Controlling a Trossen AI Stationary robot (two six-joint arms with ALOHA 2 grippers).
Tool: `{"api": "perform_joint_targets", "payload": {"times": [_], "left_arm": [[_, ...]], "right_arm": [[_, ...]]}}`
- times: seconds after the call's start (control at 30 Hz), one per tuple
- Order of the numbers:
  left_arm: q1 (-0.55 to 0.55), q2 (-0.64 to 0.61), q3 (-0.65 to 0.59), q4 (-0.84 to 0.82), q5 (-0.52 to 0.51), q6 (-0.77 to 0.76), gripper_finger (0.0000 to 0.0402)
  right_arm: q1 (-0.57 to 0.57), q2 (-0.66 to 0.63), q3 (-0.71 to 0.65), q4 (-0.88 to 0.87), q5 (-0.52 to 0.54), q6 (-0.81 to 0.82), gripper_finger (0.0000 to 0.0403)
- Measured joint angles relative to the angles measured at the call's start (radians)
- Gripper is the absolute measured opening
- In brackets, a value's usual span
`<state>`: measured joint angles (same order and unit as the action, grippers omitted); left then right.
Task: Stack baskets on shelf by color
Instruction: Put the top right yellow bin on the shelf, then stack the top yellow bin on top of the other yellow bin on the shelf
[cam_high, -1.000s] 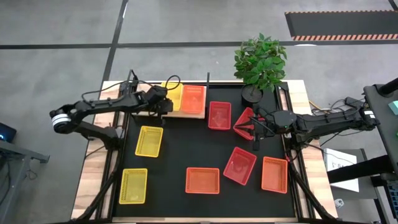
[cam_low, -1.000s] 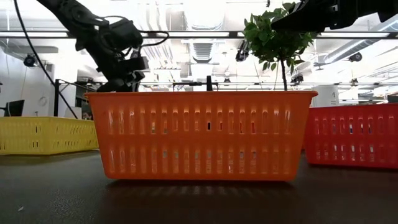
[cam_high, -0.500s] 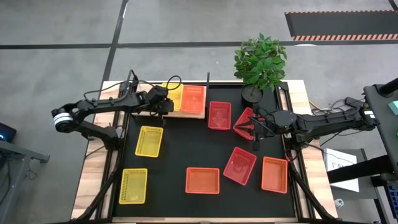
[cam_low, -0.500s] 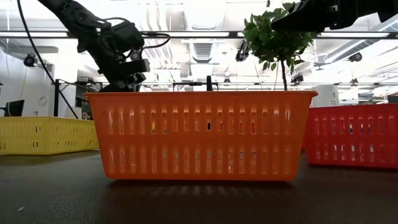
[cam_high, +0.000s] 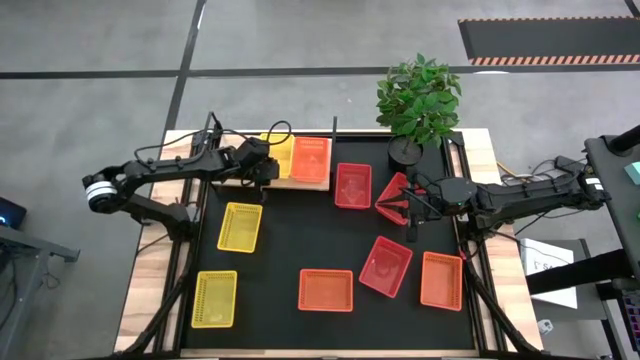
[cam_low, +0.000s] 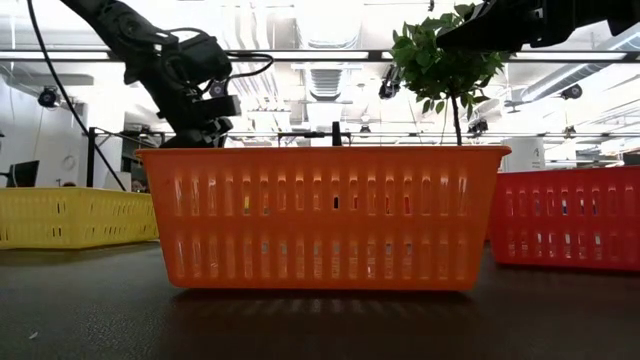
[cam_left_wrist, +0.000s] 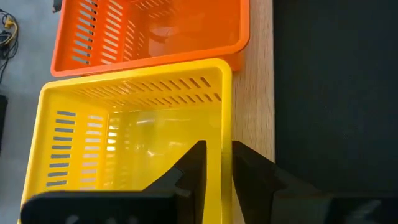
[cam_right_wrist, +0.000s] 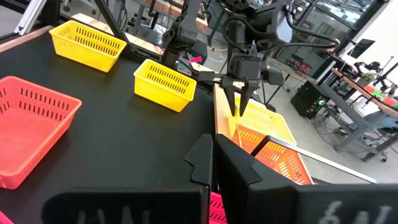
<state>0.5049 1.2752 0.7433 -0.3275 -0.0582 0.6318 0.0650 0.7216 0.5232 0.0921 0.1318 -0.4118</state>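
Observation:
A yellow basket (cam_high: 279, 154) and an orange basket (cam_high: 311, 159) sit side by side on the light-wood shelf (cam_high: 236, 181) at the table's far left. My left gripper (cam_high: 266, 171) is narrowly open and points down. Its fingers stand on either side of the yellow basket's side wall (cam_left_wrist: 226, 124). My right gripper (cam_high: 407, 208) is shut on a pinkish-red basket (cam_high: 393, 191), which is tilted and above the mat at the far right. On the mat lie two yellow baskets (cam_high: 240, 227) (cam_high: 214, 298), two orange ones (cam_high: 326, 290) (cam_high: 441, 281) and two red ones (cam_high: 353, 185) (cam_high: 386, 266). My right gripper pinches the pinkish-red basket by a rim edge (cam_high: 402, 201) on the side toward the table's right. The fingers come level from the right. The basket sits tilted in the hold. The right wrist view shows a strip of red (cam_right_wrist: 217, 210) under the fingers.
A potted plant (cam_high: 417, 100) stands at the far edge, just behind my right gripper. In the low view the near orange basket (cam_low: 325, 215) fills most of the picture. The black mat (cam_high: 300, 235) has bare room at its middle.
My left gripper has shifted a little toward the table's right edge over the yellow basket on the shelf. The baskets have kept their places.

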Motion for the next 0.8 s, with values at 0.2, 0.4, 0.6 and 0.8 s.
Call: {"api": "perform_joint_targets", "payload": {"times": [0.2, 0.4, 0.6, 0.8], "left_arm": [[0.000, 0.000, 0.000, -0.033, 0.000, -0.049, 0.0064], [-0.001, -0.018, 0.000, -0.039, 0.000, -0.053, 0.0064], [-0.001, -0.067, 0.003, -0.071, 0.000, -0.077, 0.0064], [-0.003, -0.139, 0.003, -0.080, 0.001, -0.080, 0.0064]], "right_arm": [[0.000, 0.000, 0.000, 0.000, 0.000, 0.000, 0.0009], [0.000, 0.000, 0.000, 0.000, 0.000, 0.000, 0.0009], [0.000, 0.000, 0.000, -0.001, 0.000, 0.000, 0.0009], [0.000, 0.000, 0.000, 0.000, 0.000, -0.006, 0.0009]]}}
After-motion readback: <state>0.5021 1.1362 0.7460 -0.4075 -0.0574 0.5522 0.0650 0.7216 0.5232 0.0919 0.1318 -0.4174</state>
